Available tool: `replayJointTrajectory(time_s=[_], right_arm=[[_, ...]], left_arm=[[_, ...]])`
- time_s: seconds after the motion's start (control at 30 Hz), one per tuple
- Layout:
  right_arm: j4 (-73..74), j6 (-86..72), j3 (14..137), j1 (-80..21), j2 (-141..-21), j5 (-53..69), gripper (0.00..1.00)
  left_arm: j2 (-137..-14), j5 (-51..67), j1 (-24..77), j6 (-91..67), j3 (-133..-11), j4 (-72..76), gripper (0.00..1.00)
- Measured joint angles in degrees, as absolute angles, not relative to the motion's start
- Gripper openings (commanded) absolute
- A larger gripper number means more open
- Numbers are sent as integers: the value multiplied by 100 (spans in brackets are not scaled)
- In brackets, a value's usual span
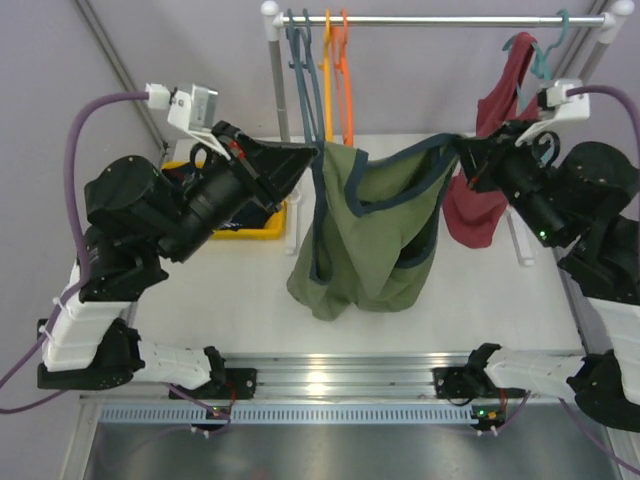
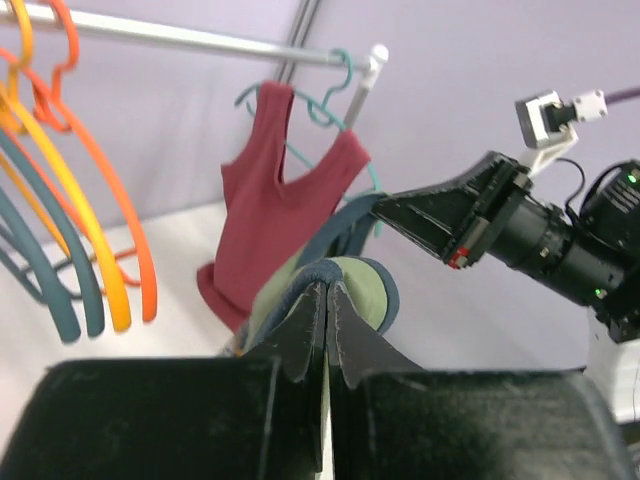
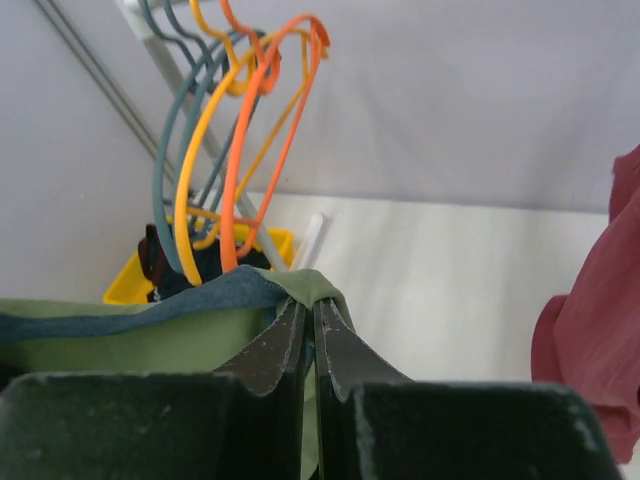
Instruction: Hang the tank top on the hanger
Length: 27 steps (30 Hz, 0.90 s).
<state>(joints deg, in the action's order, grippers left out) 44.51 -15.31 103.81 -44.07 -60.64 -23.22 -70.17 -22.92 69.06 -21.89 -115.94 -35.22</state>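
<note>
Got the olive tank top (image 1: 365,230) strung up in mid-air btwn both arms, in front of the rail (image 1: 430,20), w/ the bottom hem sagging down near the table (image 1: 250,310); can't tell if it's actually touching. Got the left gripper (image 1: 312,158) pinched tight on one navy-trimmed shoulder strap, and the right gripper (image 1: 462,152) clamped the same way on the other strap. In both wrist views can see the fingers pressed flat together w/ green fabric and navy trim squeezed btwn them. Can see the reddish-orange hanger (image 1: 343,60) hooked on the rail behind the top, just beside a yellow-orange hanger (image 1: 326,75), w/ teal-grey hangers (image 1: 298,70) further left. Can't tell if any of those touch the top, tho pretty close to the left strap from above. Over at the right end of the rail, spotting a dark red tank top (image 1: 478,205) on a teal hanger (image 1: 545,52), right behind the right gripper. Also a yellow bin (image 1: 262,228) w/ dark stuff inside, sitting on the table behind the left arm.
</note>
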Motion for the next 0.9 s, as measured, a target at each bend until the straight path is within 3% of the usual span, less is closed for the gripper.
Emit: replayJointTrajectory(time_s=[0.17,0.33,0.47,0.73,0.9], right_arm=[[4460,-1197,11365,-4405,-6296,-2630,4],[4462,-1133,11476,-4405,-6281,-2665,3],[4523,-1409,10401,-4405,-5907,-2512,3],[5096,-2578,6298,-4394,-4941,-1468,5],[4963,-2827,5299,-4372,-5658,-1033,8]], left_arm=[[-7485,-2532,6906,-1802,-12510,-3597,0],[-7400,-2893,6906,-1739,-12154,-3601,0],[-6663,-3144,6906,-2185,-10383,-3472,0],[-5795,-2910,6901,-3944,-6003,-2965,0],[-6145,-2366,6219,-4466,-4788,-2635,0]])
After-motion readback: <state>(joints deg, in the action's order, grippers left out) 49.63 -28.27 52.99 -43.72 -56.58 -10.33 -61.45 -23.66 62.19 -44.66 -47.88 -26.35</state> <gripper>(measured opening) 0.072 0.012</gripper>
